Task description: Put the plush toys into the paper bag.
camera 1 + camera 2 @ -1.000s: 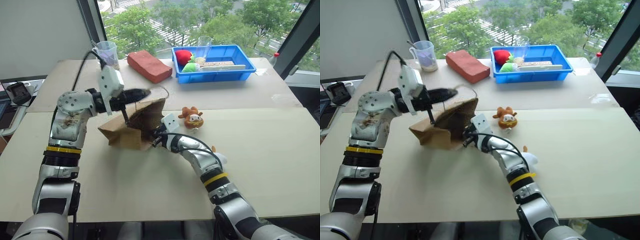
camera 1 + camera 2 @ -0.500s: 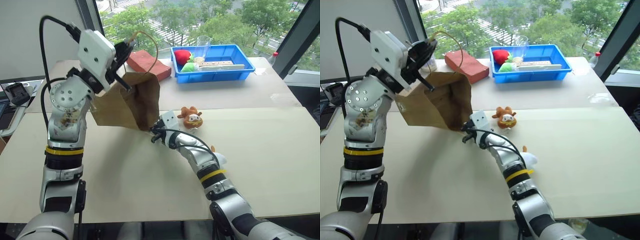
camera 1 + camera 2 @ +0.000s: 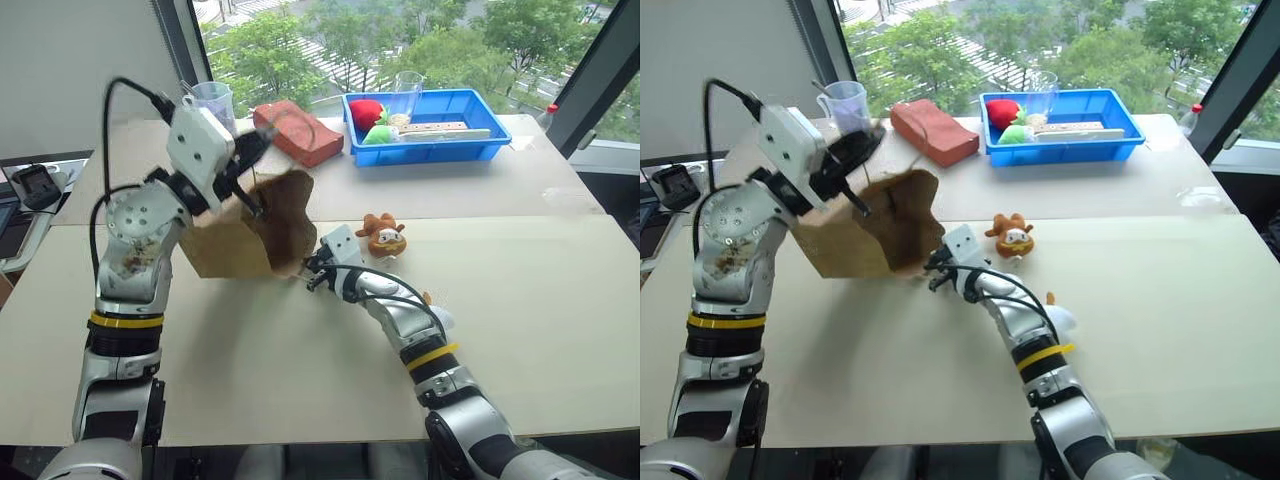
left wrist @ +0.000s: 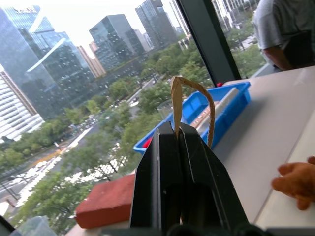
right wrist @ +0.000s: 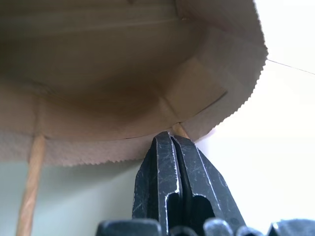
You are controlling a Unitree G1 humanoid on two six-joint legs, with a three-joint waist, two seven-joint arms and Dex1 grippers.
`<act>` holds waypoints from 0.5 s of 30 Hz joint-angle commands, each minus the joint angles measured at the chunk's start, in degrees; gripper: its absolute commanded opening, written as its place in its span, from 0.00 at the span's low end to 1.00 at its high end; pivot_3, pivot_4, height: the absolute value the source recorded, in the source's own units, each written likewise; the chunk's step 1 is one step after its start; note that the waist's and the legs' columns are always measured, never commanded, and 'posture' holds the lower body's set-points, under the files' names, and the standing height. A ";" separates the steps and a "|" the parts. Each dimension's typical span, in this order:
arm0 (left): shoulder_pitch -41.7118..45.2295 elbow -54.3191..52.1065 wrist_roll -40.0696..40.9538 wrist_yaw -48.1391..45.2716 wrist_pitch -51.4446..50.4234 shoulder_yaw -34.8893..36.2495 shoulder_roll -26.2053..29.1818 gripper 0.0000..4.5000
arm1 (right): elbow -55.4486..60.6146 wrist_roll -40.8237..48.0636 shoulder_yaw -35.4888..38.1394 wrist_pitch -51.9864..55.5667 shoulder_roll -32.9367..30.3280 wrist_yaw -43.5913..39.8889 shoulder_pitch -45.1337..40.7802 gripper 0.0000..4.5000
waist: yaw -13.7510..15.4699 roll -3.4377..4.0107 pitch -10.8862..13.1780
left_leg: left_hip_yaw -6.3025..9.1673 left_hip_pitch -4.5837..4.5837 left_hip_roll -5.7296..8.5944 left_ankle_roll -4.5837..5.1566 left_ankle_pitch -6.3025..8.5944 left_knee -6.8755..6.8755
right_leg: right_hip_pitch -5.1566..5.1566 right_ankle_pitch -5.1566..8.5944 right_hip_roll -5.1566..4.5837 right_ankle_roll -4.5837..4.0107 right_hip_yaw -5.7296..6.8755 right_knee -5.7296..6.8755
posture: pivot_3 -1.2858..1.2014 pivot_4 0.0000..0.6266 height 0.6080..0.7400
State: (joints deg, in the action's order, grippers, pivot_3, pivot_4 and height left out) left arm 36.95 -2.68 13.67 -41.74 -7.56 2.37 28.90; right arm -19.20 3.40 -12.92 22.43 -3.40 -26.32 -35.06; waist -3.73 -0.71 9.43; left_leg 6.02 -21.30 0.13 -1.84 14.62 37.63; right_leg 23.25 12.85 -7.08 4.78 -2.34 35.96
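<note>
Your left gripper (image 4: pixel 178 129) is clamped on one cord handle of the paper bag (image 3: pixel 245 235), your right gripper (image 5: pixel 171 139) on the other, mouth facing the orange-brown plush toy (image 3: pixel 384 236) nearby on the tabletop (image 3: pixel 520 300).

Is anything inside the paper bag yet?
The paper bag shows bare brown paper through its open mouth in the right wrist view; its deepest part is out of sight. The orange-brown plush toy lies on the table.

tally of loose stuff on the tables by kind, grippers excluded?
Plush toys: 2 (orange-brown, white)
Paper bag: 1
Blue tray: 1
Soft fruit shapes in tray: 2 (red, green)
Red-brown brick packet: 1
Clear cups: 2 ()
Long blocks in tray: 2 (dotted, pale)
Total: 11
</note>
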 commanded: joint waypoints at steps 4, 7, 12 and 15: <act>2.56 1.17 1.35 -3.44 3.67 -1.88 -2.24 0.00 | 13.63 0.61 -1.92 7.68 -3.69 -3.84 2.83 0.01 | 0.09 0.00 0.00 | -0.01 -0.02 0.01 -0.01 0.00 0.02 | -0.01 0.00 0.00 0.00 -0.01 -0.05 | 0.52 0.24 1.00; 3.07 2.13 1.68 -5.65 4.86 -3.37 -3.86 0.00 | 18.98 1.14 -2.43 11.68 -5.76 -5.23 3.67 0.01 | 0.05 0.00 0.00 | -0.01 -0.01 0.01 0.00 0.00 0.01 | -0.01 0.00 0.00 0.00 0.00 -0.05 | 0.52 0.24 1.00; 3.22 3.11 1.81 -8.47 6.50 -5.31 -5.38 0.00 | 21.88 1.66 -2.76 14.98 -6.14 -6.46 2.47 0.01 | 0.05 0.00 0.00 | -0.02 -0.02 0.01 0.00 0.00 0.01 | -0.01 0.00 0.00 0.00 0.00 -0.07 | 0.52 0.24 1.00; 2.97 3.05 1.85 -9.15 6.91 -5.66 -5.73 0.00 | 19.03 1.61 -3.75 15.12 -4.92 -7.68 0.83 0.01 | -0.04 0.00 0.00 | -0.02 -0.01 0.01 0.00 0.00 0.01 | -0.01 0.00 0.00 0.00 -0.01 -0.08 | 0.52 0.24 1.00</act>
State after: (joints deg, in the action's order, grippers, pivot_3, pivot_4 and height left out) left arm 38.56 1.04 14.76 -50.53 -1.90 -3.59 23.06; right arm -0.63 3.66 -16.02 37.58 -9.28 -33.17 -32.42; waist -3.77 -0.71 9.42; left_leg 6.00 -21.31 0.13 -1.84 14.62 37.65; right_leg 23.24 12.86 -7.08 4.78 -2.34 35.88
